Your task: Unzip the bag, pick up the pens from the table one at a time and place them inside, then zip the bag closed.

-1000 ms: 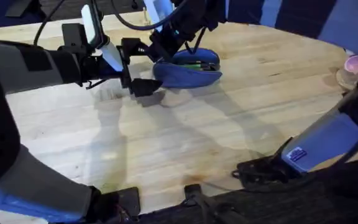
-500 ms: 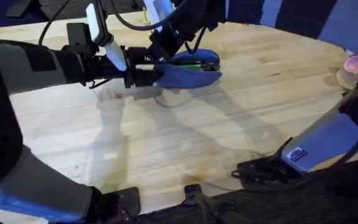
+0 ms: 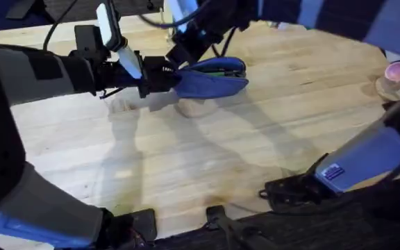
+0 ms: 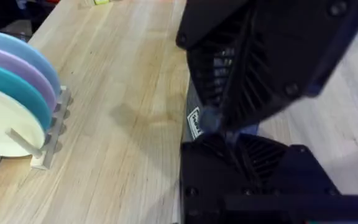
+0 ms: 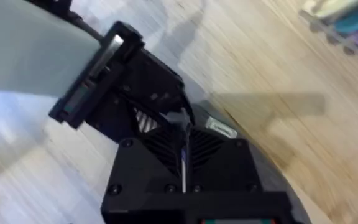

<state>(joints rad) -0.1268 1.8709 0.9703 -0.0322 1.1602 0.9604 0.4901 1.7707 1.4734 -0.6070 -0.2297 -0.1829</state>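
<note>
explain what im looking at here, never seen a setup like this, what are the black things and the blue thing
This is a robot with two arms at a wooden table. The wide picture is from a camera above the table; the other two come from cameras on each arm's wrist. The black things are the arms and their two-finger grippers. The blue thing is a fabric pencil bag, open on top, with pens visible inside. The left gripper and right gripper both meet at the bag's near end, seemingly at its zipper. A rack of coloured plates stands on the table too.
</note>
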